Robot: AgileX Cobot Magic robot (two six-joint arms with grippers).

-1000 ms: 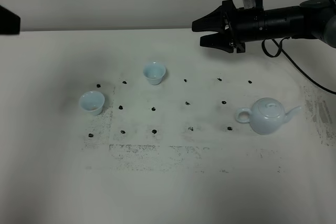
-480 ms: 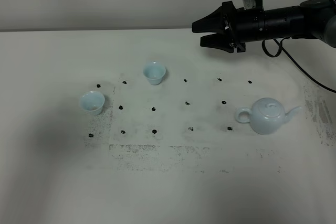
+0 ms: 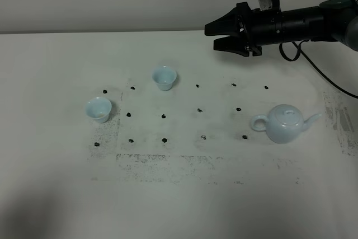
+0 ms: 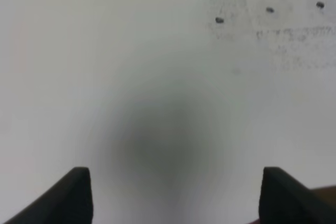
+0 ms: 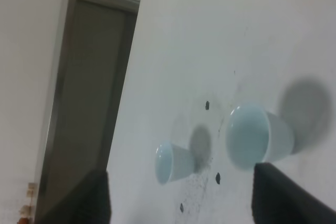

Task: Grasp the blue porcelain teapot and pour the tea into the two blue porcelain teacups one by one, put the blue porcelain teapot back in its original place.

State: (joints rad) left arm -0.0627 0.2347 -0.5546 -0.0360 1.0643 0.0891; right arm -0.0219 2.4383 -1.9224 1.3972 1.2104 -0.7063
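My left pincer [image 4: 178, 199]: fingers spread wide, nothing between them, over bare table [image 3: 56, 183]; seen only in its wrist view.

First teacup [image 3: 98, 109]: upright on the table at the left end of a grid of black dots [image 3: 163, 116]. Untouched.

Second teacup [image 3: 164, 78]: upright, farther back and to the right of the first, well apart from it. Both cups also show in the right wrist view, the second [image 5: 260, 137] nearer than the first [image 5: 173, 162].

My right pincer [image 3: 211, 36]: raised above the back of the table, pointing left, fingers parted, holding and touching nothing.

Blue porcelain teapot [image 3: 285, 123]: upright at the right of the grid, lid on, handle to the left, spout to the right; well apart from both pincers.
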